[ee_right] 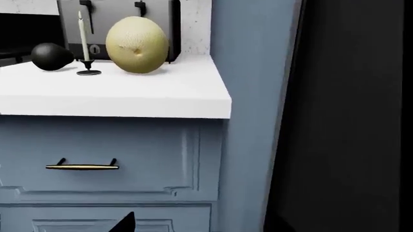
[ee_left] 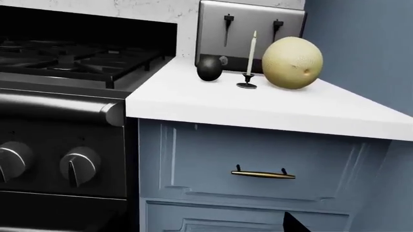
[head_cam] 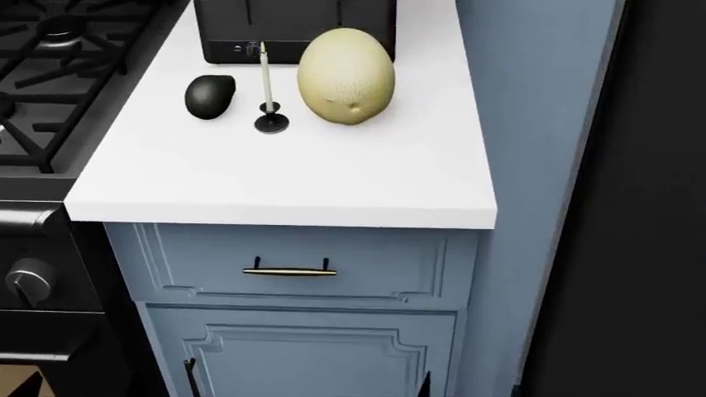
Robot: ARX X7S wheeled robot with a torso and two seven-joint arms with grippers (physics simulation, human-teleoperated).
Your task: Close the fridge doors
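Note:
A tall dark charcoal fridge door (head_cam: 662,207) fills the far right of the head view, right of a pale blue side panel (head_cam: 541,165). The same fridge door (ee_right: 355,121) shows in the right wrist view. No handle shows, and I cannot tell whether the doors stand open or shut. Of my left gripper only one black fingertip (ee_left: 293,224) shows, low before the blue cabinet front. Two black fingertips (ee_right: 124,224) of my right gripper show low in the view. None touches anything visible.
A white counter (head_cam: 331,182) carries a toaster (head_cam: 293,29), a yellow melon (head_cam: 345,76), a white candle (head_cam: 267,83) and a black rounded object (head_cam: 210,95). Below is a blue drawer with a brass handle (head_cam: 289,270). A black gas stove (head_cam: 45,99) stands at left.

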